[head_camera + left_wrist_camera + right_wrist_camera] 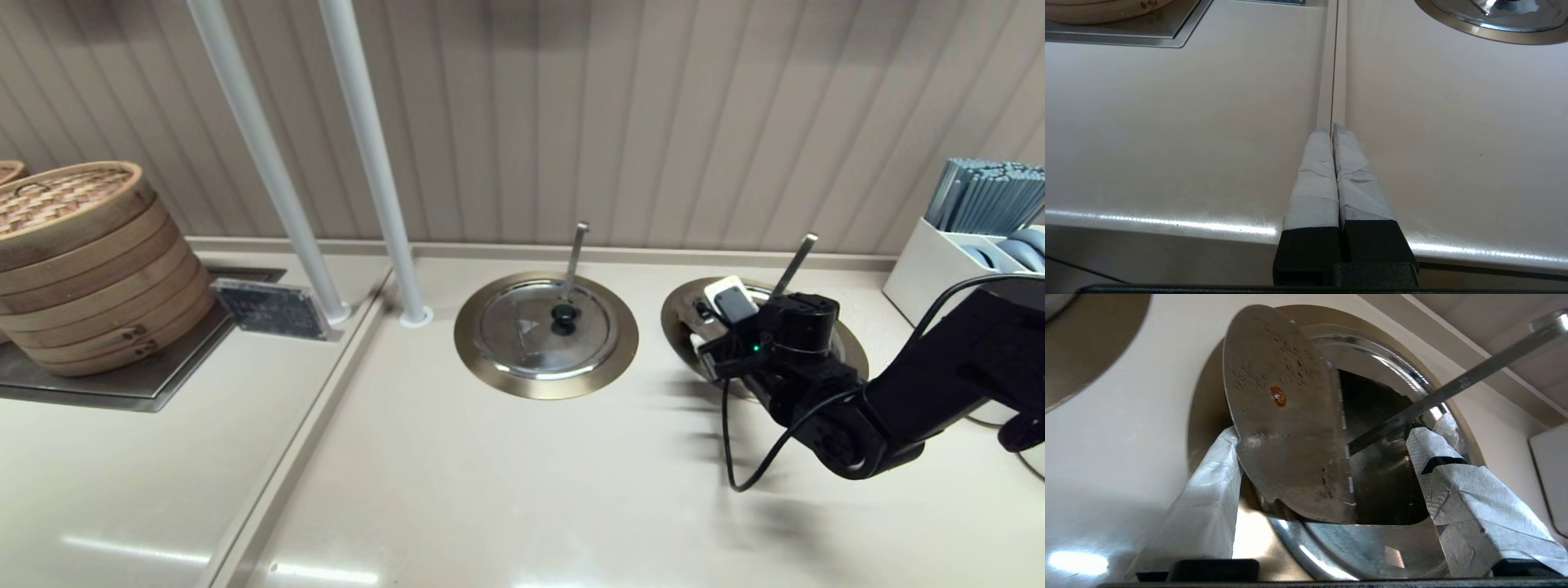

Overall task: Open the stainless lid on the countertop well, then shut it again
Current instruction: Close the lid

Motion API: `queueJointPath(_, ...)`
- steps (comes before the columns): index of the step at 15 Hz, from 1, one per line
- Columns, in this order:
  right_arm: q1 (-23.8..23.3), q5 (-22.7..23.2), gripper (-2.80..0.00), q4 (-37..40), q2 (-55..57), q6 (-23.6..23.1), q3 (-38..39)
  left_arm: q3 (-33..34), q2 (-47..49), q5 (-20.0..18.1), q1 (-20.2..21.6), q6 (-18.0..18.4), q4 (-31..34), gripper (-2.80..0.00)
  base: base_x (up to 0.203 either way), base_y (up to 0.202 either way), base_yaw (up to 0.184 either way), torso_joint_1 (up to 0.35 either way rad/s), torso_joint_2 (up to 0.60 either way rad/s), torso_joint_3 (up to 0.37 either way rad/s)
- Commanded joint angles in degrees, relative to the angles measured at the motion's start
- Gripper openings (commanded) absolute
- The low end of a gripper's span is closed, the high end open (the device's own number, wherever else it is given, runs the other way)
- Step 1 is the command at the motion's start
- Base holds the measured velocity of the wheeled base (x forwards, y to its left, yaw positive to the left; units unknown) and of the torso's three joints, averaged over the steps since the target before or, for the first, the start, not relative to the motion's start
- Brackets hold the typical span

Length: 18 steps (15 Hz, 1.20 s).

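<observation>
Lid (1286, 416) is tipped up on edge over the right well (1208, 400), underside facing the wrist cam, dark hole (1372, 412) open behind it. Slanted rod (1445, 388) sticks out of the well toward the back wall. R gripper (1327, 457) fingers (1208, 506) spread either side of the lid; can't tell if they actually pinch it. In head view the R arm (922, 392) hides most of lid + well. Twin lid (545, 327) sits flat on the well to its left, close by. Beige counter (490, 474), ribbed wall, bare surface up front. Steamer (82, 261) far left, cut off. L gripper (1333, 130) pressed together, raised over the counter seam by the front edge.
</observation>
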Motion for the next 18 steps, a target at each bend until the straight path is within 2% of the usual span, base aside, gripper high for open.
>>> queueJointPath(1,-0.8,-0.1,0.0,-0.4,-0.8,-0.1,-1.0,0.0,0.0,0.0,0.0,0.0,0.0,-2.8,0.0,0.0,0.0,0.0,0.0,0.0)
queueJointPath(6,-2.3,0.1,0.0,0.6,-3.2,-0.2,-1.6,0.0,0.0,0.0,0.0,0.1,0.0,-2.8,0.0,0.0,0.0,0.0,0.0,0.0)
queueJointPath(18,-12.5,1.9,0.0,9.0,-7.5,-0.2,-7.7,0.0,0.0,0.0,0.0,0.0,0.0,-2.8,0.0,0.0,0.0,0.0,0.0,0.0)
